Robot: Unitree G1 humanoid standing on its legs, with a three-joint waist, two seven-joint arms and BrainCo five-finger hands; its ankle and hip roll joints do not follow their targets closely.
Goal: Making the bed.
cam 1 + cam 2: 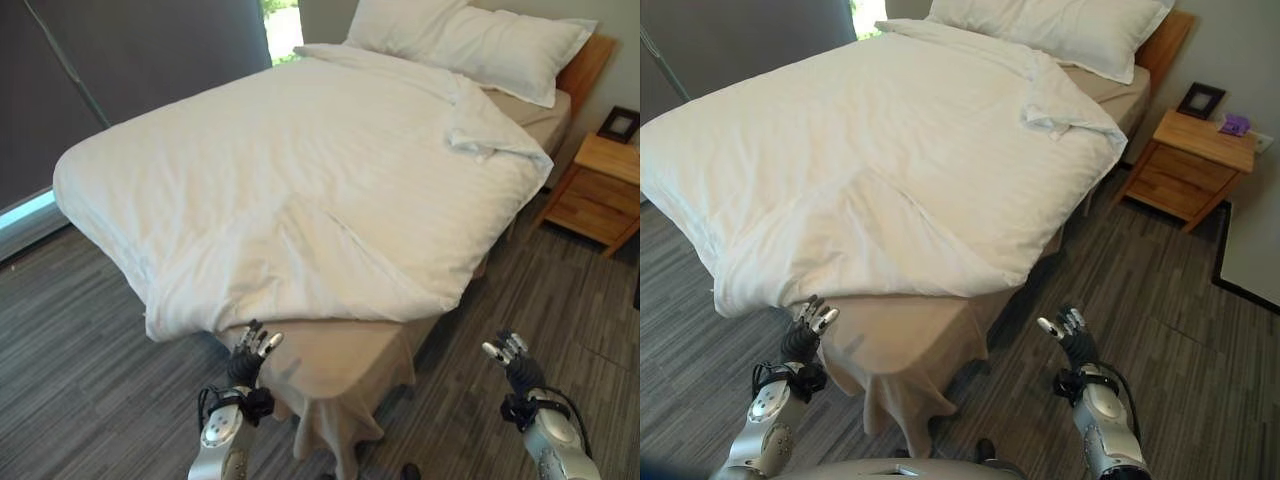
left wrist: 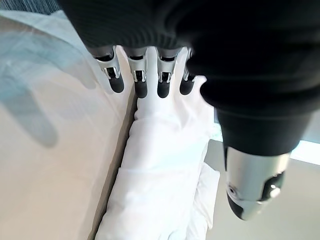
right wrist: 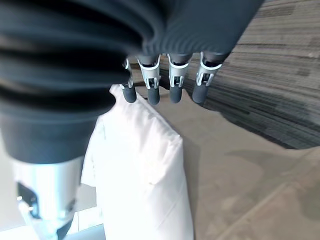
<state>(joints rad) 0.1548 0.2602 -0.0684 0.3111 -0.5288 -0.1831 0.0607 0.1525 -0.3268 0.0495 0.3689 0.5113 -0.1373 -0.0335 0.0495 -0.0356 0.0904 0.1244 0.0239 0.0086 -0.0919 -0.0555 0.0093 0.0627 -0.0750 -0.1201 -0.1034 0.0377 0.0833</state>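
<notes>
The left hand sits at the lower centre-left of the left eye view, raised on its arm from the bottom edge. Its fingers are loosely spread and hold nothing. The fingertips point up toward the foot of the bed, just below the duvet's hanging edge. They are close to the beige sheet but I cannot tell whether they touch it.

The right hand sits at the lower right of the same view, also raised from the bottom edge. Its fingers are relaxed and apart, empty. It hovers over the grey wood-grain floor, beside the bed's near right corner and well apart from the bedding.

The white duvet covers most of the bed, filling the middle and upper left of the view. It lies askew: its near edge runs diagonally, hanging low at the left and pulled up toward the right. This leaves a corner of the beige sheet bare at the lower centre, where the sheet drapes down to the floor in folds. Near the head, at the upper right, the duvet's top corner is bunched and folded over.

Two white pillows lie at the top of the view against a wooden headboard. A wooden nightstand stands at the right edge, with a small dark picture frame on it.
</notes>
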